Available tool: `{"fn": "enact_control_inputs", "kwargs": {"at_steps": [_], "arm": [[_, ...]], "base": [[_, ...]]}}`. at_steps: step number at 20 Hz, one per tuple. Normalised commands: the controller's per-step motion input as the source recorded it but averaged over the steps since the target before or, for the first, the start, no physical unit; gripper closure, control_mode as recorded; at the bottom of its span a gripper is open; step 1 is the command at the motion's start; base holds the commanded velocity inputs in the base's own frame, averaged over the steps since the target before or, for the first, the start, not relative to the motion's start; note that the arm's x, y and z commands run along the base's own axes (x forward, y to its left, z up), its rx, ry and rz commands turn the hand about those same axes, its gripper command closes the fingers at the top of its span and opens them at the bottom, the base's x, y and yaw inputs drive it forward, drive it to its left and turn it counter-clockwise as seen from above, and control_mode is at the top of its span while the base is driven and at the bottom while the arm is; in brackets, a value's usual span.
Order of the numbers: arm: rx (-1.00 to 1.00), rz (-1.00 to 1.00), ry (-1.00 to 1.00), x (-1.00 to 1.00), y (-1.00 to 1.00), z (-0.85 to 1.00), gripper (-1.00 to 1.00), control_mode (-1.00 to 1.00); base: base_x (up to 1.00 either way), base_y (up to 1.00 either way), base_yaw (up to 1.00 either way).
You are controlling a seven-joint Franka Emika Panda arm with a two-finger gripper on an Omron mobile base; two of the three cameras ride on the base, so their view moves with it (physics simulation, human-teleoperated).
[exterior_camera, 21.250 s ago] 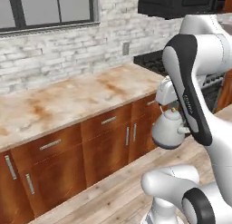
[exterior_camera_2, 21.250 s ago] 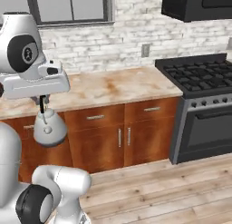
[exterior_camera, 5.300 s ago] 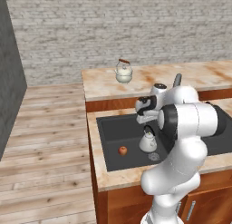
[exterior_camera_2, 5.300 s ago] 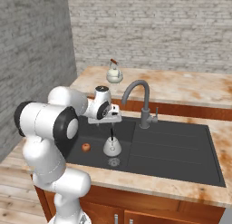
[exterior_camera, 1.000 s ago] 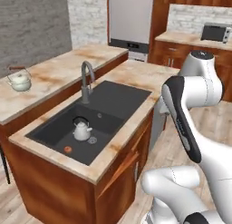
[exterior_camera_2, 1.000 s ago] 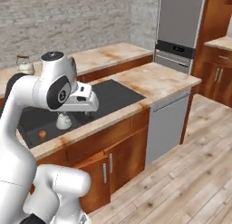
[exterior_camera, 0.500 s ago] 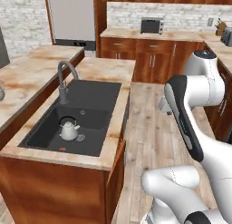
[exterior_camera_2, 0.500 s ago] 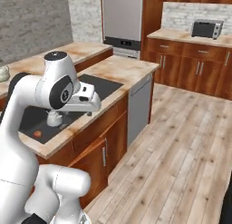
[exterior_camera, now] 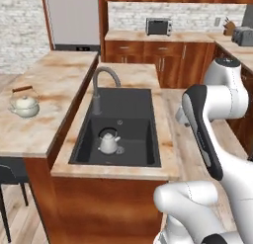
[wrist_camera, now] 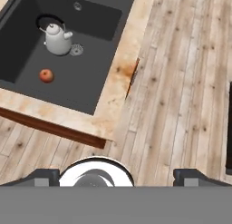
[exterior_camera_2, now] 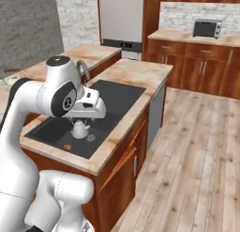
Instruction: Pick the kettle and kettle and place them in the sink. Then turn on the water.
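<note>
Tool (wrist_camera: 115,175) fully open, empty, touching nothing; fingertips (wrist_camera: 45,175) wide apart at lower frame, above wood floor (wrist_camera: 181,91). Black-handled kettle (wrist_camera: 56,39) upper left, in sink (wrist_camera: 97,26).

The marbled beige stone desk (exterior_camera: 59,85) on reddish wood cabinets carries a wide matte black sink (exterior_camera: 126,102) sunk into its top. One whitish kettle with a black handle (exterior_camera: 108,142) sits upright in the near basin, a small red apple (wrist_camera: 45,75) close beside it. The whitish kettle with a reddish-brown handle (exterior_camera: 24,103) stands on the desk's raised left part.
</note>
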Motion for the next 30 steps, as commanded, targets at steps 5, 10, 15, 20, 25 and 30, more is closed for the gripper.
{"fn": "enact_control_inputs", "kwargs": {"at_steps": [5, 10, 15, 20, 25, 30], "arm": [[0.0, 0.0, 0.0, 0.0, 0.0, 0.0, -1.0, 1.0], [0.0, 0.0, 0.0, 0.0, 0.0, 0.0, -1.0, 1.0], [0.0, 0.0, 0.0, 0.0, 0.0, 0.0, -1.0, 1.0], [0.0, 0.0, 0.0, 0.0, 0.0, 0.0, -1.0, 1.0], [0.0, 0.0, 0.0, 0.0, 0.0, 0.0, -1.0, 1.0], [0.0, 0.0, 0.0, 0.0, 0.0, 0.0, -1.0, 1.0]], "base": [[0.04, 1.0, -0.11], [0.04, 1.0, -0.12], [0.16, 1.0, -0.14], [0.24, 0.88, -0.22], [0.36, 0.26, -0.41], [0.34, 0.14, -0.41]]}}
